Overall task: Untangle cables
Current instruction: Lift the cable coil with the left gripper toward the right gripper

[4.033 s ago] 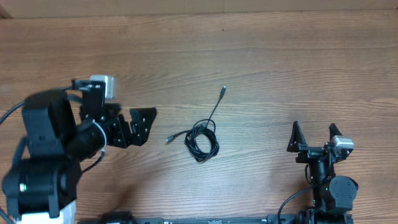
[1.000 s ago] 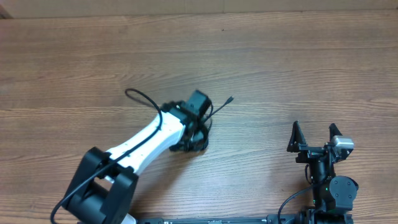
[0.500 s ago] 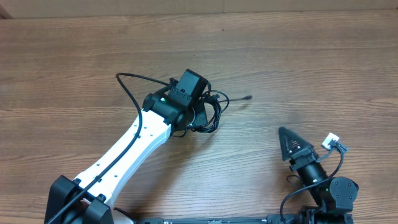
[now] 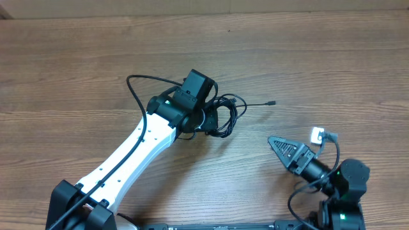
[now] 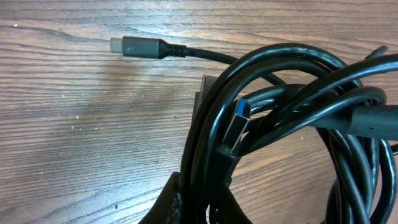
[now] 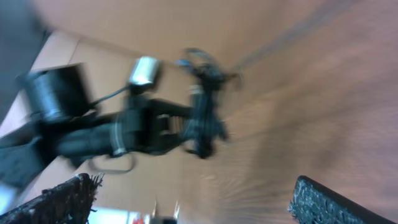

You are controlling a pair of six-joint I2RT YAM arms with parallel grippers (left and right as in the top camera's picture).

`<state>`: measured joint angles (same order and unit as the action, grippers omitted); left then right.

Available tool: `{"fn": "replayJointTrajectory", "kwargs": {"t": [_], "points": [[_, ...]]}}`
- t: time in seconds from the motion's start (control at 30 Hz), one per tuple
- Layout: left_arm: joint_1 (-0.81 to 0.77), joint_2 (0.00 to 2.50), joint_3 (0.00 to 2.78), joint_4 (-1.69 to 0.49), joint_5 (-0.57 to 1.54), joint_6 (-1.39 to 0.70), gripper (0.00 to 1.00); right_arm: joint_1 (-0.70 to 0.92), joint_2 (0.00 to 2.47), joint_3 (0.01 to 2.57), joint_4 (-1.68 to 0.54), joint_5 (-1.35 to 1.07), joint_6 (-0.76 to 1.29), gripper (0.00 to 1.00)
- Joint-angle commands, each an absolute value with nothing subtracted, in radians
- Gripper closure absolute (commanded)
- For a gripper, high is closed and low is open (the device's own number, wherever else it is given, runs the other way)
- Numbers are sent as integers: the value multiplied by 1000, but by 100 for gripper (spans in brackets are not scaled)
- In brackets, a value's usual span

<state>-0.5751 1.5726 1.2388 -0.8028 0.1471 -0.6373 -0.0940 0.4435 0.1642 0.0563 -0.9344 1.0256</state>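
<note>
Cables bunched in clamped left pincer, right pincer gaping, well apart

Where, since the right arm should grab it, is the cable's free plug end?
Overhead view: the free plug end is right of centre, just past the cable bundle in the left gripper, up-left of the right gripper.
</note>
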Motion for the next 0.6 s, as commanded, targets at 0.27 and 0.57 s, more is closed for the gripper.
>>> {"fn": "replayJointTrajectory", "kwargs": {"t": [0.27, 0.57], "points": [[-570, 1551, 1262, -666, 334, -605, 96, -97, 752, 204, 329, -1003, 1142, 0], [-576, 1551, 1262, -623, 343, -595, 96, 36, 910, 204, 428, -881, 1179, 10]]}}
